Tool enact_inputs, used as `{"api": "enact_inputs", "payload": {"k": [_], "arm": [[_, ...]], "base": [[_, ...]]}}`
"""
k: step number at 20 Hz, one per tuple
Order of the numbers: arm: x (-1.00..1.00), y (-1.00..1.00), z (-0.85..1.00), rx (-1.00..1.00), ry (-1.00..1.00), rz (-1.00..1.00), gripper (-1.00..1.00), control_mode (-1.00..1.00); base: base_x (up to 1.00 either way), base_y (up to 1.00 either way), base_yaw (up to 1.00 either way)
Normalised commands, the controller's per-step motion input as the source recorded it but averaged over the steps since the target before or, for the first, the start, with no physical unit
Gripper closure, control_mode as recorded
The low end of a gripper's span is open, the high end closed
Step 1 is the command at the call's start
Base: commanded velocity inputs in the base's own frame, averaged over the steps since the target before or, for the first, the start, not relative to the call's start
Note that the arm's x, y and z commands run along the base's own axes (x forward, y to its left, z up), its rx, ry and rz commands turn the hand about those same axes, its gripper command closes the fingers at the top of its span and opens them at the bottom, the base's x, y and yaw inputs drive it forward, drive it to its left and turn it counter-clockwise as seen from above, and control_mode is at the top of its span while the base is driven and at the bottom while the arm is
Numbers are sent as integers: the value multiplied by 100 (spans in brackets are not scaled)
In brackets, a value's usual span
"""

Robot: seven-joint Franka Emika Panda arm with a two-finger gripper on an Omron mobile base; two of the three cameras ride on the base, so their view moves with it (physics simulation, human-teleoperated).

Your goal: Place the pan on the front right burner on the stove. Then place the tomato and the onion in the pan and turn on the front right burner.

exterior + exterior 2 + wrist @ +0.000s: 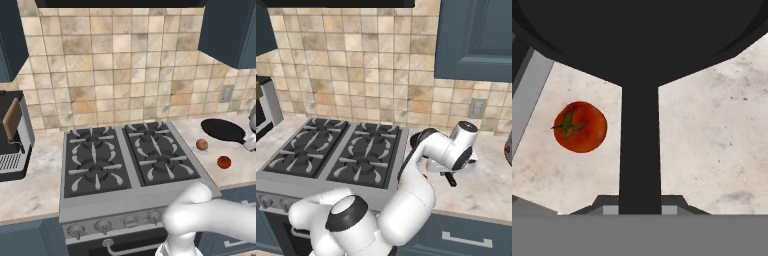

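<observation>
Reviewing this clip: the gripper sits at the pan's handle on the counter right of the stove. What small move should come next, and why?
Probably close the gripper on the handle. In the hand view the handle runs straight down between the fingertips, and the pan lies on the counter, not yet on the front right burner. The tomato sits clear to one side. Whether the jaws already pinch is unclear.
</observation>
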Motion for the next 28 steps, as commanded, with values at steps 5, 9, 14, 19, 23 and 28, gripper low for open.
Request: {"api": "enact_inputs", "payload": {"k": [5, 9, 14, 19, 23, 28], "arm": [[-29, 50, 13, -2, -2, 0, 100, -100], [-9, 61, 20, -6, 0, 0, 100, -100], [-10, 57, 28, -5, 0, 0, 100, -100], [-1, 48, 31, -5, 0, 0, 100, -100], [-8, 52, 18, -4, 0, 0, 100, -100], [-9, 45, 6, -4, 0, 2, 100, -100]], "base": [[0, 0, 0], [0, 0, 0], [0, 0, 0], [0, 0, 0], [0, 0, 0], [0, 0, 0]]}}
